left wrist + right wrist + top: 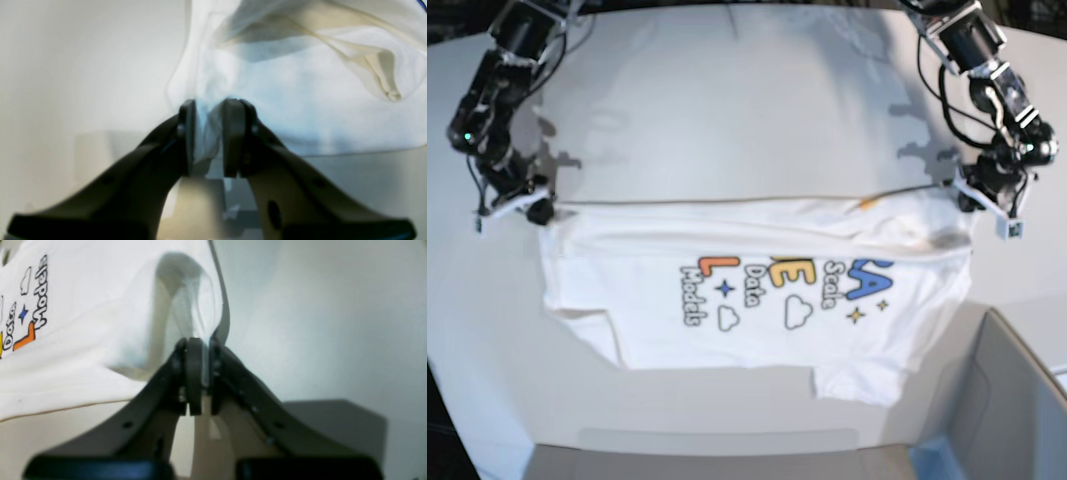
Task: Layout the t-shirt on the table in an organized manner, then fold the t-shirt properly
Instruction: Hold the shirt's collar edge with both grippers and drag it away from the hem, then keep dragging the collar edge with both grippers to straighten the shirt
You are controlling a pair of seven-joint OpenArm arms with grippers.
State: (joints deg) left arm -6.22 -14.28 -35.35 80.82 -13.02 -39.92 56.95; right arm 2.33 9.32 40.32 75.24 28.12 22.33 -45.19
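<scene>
Both corners pinched. Right gripper (200, 373) squeezed tight on a corner of the t-shirt (757, 290), at the left of the base view. Left gripper (208, 133) narrow, with cloth bunched between its jaws, at the right. T-shirt spread across the middle of the table (727, 100), top edge pulled straight. Best to lift both sides together, same height, slowly. No tugging apart, or a corner may slip.

Grey box (1012, 400) w/ blue edge (937, 460) at bottom right of base view. Partly cut off by frame. Inside can't be seen.
</scene>
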